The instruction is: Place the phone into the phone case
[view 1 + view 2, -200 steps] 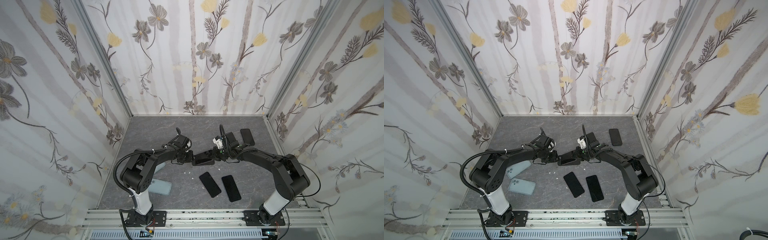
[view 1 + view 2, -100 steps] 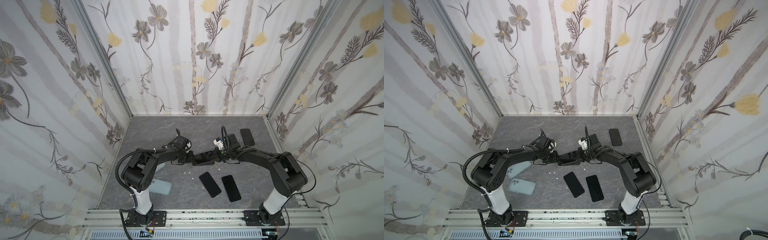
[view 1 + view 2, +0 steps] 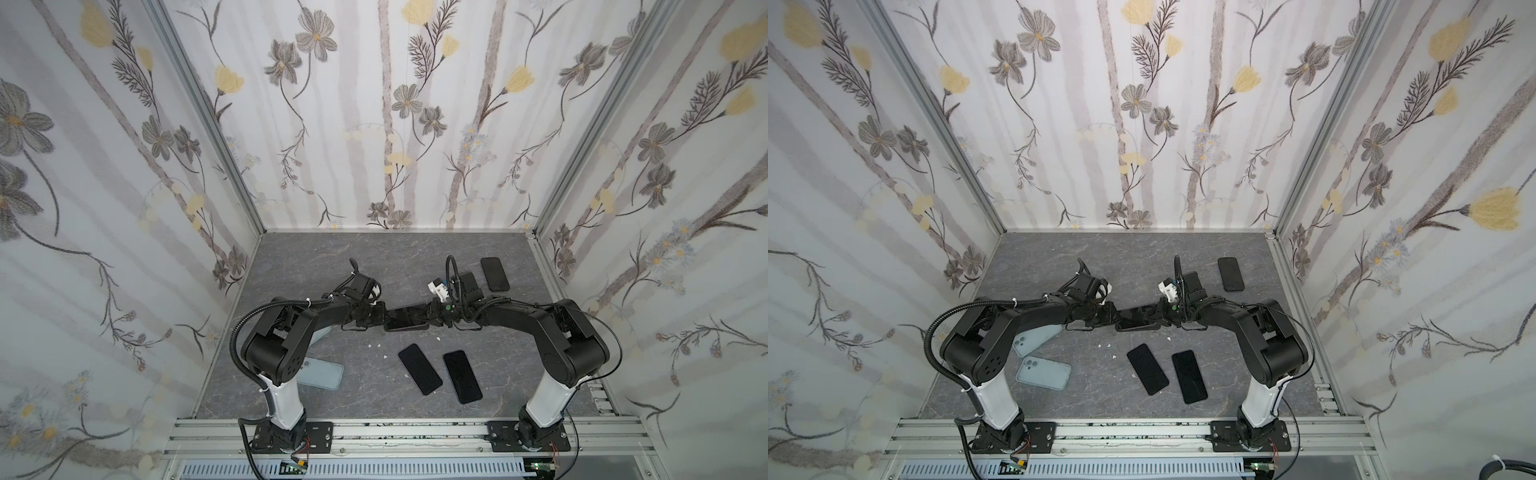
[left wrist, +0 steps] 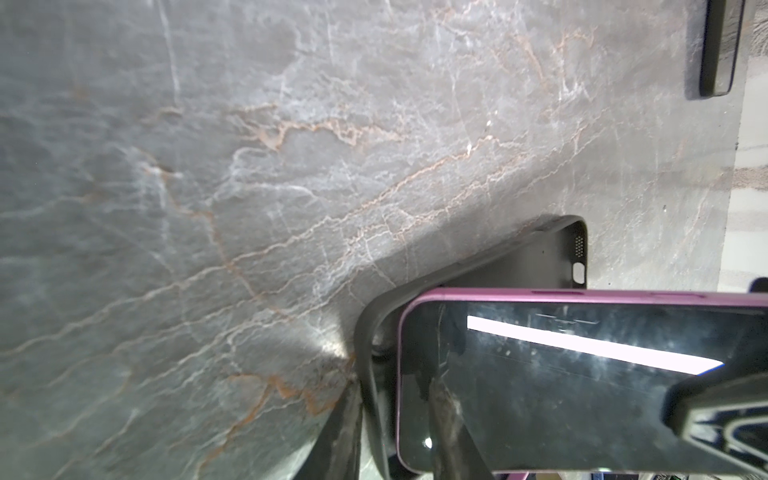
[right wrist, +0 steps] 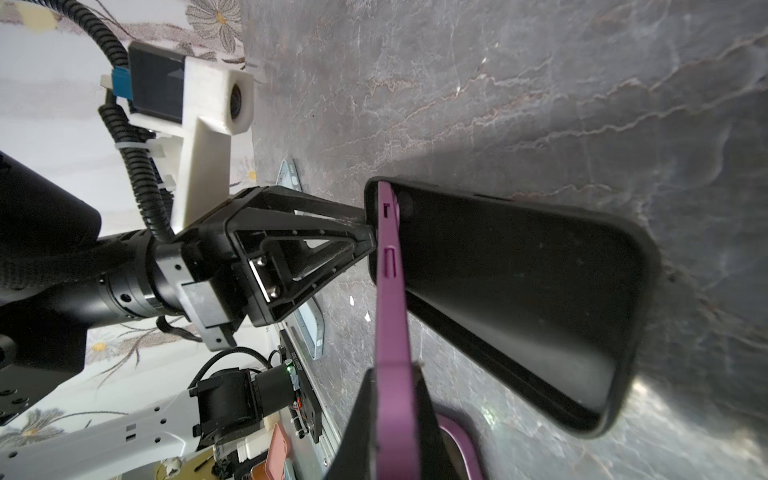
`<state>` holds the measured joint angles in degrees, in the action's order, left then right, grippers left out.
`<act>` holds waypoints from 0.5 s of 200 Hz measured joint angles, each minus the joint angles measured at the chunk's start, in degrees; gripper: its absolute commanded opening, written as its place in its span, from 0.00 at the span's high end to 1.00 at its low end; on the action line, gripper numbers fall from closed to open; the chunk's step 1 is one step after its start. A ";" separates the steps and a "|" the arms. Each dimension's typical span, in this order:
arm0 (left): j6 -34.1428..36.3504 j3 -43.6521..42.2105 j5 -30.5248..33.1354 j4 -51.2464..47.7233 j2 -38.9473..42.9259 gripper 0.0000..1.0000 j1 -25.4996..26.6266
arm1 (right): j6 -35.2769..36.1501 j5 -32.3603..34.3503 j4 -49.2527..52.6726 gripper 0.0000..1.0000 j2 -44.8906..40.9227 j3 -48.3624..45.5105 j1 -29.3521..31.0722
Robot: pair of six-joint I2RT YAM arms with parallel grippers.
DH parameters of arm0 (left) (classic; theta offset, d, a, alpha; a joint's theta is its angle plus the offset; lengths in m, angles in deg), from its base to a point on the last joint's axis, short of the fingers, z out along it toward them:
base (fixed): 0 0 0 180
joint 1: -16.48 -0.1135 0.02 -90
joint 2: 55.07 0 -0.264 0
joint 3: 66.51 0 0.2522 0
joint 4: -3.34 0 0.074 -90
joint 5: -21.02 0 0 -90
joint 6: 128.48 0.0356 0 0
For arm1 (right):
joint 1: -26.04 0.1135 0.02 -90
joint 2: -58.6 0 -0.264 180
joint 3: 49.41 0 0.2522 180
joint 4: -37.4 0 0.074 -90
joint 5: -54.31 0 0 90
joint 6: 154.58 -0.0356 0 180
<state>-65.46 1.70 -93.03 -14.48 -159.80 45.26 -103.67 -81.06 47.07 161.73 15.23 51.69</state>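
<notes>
Between the two arms, just above the table, hang a black phone case point(image 3: 409, 330) and a purple-edged phone point(image 5: 390, 291) with a dark screen point(image 4: 561, 395). My left gripper point(image 4: 395, 399) is shut on the phone case at one end, with one finger outside the wall and one over the phone's screen. That end of the phone sits in the case point(image 5: 519, 291). The phone's other end stands angled away from the case, and my right gripper point(image 5: 395, 415) is shut on its screen and back. In both top views the grippers point(image 3: 384, 321) point(image 3: 428, 320) point(image 3: 1117, 318) point(image 3: 1158, 318) face each other.
Two black phones point(image 3: 419, 368) point(image 3: 462, 376) lie flat near the front. A third phone point(image 3: 494, 273) lies at the back right. Two pale blue clear cases point(image 3: 1044, 372) point(image 3: 1036, 338) lie by the left arm's base. Small white scraps point(image 3: 1104, 345) dot the grey marbled table point(image 3: 374, 257).
The right wrist has dipped very slightly. Both grips and the case with the phone stay where they were.
</notes>
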 measured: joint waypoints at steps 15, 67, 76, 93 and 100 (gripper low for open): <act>0.00 -0.37 -0.11 0.85 -0.07 0.71 -0.02 | 0.57 -0.85 -1.20 1.00 0.37 -0.72 -0.44; -0.24 -2.84 -1.01 6.23 -0.07 0.71 -0.02 | -0.50 -3.15 -9.40 1.00 1.07 -5.49 -1.46; -0.26 -3.13 -1.05 6.93 -0.04 0.70 -0.02 | -0.74 -3.82 -10.64 1.00 1.60 -5.79 -1.62; -0.52 -3.37 -1.27 7.48 -0.04 0.70 -0.02 | -1.03 -4.83 -12.90 1.00 2.75 -6.34 -1.68; -0.61 -3.48 -1.27 7.56 -0.04 0.71 -0.02 | -1.20 -5.14 -13.60 1.00 2.93 -6.51 -1.75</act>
<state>-66.07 -1.77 -94.30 -6.92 -159.84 45.23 -104.87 -86.19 33.47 164.66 8.71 49.94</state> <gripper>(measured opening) 0.297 0.085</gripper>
